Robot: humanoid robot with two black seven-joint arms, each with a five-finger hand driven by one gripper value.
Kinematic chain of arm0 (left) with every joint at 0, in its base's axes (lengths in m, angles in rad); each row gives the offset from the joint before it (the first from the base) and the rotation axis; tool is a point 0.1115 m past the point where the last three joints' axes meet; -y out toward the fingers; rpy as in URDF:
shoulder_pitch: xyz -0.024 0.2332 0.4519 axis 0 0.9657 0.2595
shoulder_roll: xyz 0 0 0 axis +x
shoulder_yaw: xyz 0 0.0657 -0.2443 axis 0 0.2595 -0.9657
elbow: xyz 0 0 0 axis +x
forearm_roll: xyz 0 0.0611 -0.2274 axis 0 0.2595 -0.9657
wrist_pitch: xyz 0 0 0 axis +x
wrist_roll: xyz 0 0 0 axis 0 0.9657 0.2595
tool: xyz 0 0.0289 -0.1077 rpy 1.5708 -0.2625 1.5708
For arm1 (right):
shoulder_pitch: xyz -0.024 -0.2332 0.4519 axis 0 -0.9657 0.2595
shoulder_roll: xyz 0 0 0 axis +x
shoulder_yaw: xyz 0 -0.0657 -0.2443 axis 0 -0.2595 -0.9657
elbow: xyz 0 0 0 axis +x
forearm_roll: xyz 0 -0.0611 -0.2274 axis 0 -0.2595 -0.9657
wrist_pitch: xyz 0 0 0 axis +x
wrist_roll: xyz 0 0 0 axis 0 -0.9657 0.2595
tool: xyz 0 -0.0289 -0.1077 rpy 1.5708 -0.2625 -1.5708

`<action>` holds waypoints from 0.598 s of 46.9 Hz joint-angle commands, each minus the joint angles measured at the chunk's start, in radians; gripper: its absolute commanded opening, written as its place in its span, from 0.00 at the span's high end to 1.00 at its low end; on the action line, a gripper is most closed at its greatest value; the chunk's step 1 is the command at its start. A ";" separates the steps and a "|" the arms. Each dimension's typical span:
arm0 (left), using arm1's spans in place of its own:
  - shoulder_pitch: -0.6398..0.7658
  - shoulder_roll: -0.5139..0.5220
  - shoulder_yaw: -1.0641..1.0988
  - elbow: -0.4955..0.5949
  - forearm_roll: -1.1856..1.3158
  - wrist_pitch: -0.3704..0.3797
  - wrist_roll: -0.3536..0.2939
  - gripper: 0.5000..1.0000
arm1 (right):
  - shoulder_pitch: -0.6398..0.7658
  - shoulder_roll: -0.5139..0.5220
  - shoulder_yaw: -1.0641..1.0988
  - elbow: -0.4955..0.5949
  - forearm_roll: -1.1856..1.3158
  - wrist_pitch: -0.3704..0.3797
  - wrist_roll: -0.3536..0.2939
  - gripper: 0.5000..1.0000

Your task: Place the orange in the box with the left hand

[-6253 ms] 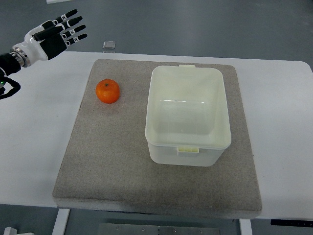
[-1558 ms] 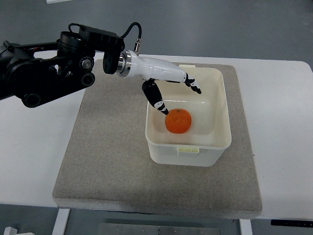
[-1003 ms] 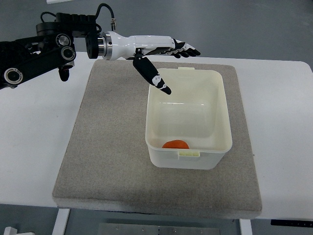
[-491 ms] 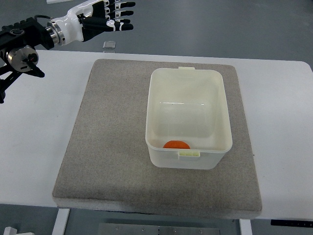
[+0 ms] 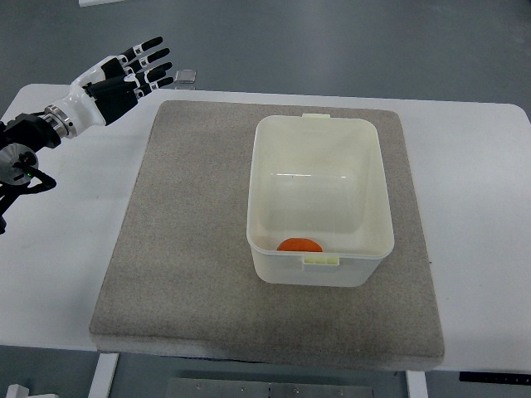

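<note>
Table (image 5: 66,274): white, and it carries the whole scene, running out of view on the left and right.
Mat (image 5: 191,274): a grey felt-like pad lying flat across the middle of the table, the bin sitting on its right half.
Box (image 5: 369,178): a pale cream plastic bin, open-topped and upright on the mat, with a small tab on its far rim and another on its near rim.
Left arm: in from the left edge at the far-left corner, dark joints at the edge, white wrist beyond them.
Left hand (image 5: 116,76): up over the table's far-left corner, well apart from the box, fingers (image 5: 149,58) spread wide and straight, pointing far and right. It holds nothing and touches nothing.
Orange (image 5: 299,245): there it is, down inside the box, tucked against the near wall just left of the near tab, only its top showing over the rim.
Small object (image 5: 186,76): a little clear square thing on the table's far edge, just right of the fingertips; what it is, cannot tell.
</note>
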 commanded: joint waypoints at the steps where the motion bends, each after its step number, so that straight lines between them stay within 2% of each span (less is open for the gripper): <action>1: 0.004 -0.001 -0.002 0.010 -0.038 -0.002 0.025 0.01 | 0.000 0.000 0.000 0.000 0.000 0.000 0.000 0.11; 5: 0.004 -0.001 -0.004 0.016 -0.116 -0.008 0.059 0.01 | 0.000 0.000 0.000 0.000 0.000 0.000 0.000 0.11; 15: 0.004 -0.001 -0.008 0.023 -0.384 -0.014 0.212 0.01 | -0.002 0.000 -0.002 0.002 0.002 0.001 0.000 0.11; 28: 0.004 -0.003 -0.025 0.040 -0.484 -0.002 0.254 0.01 | 0.000 0.000 -0.002 0.003 0.002 0.001 0.000 0.11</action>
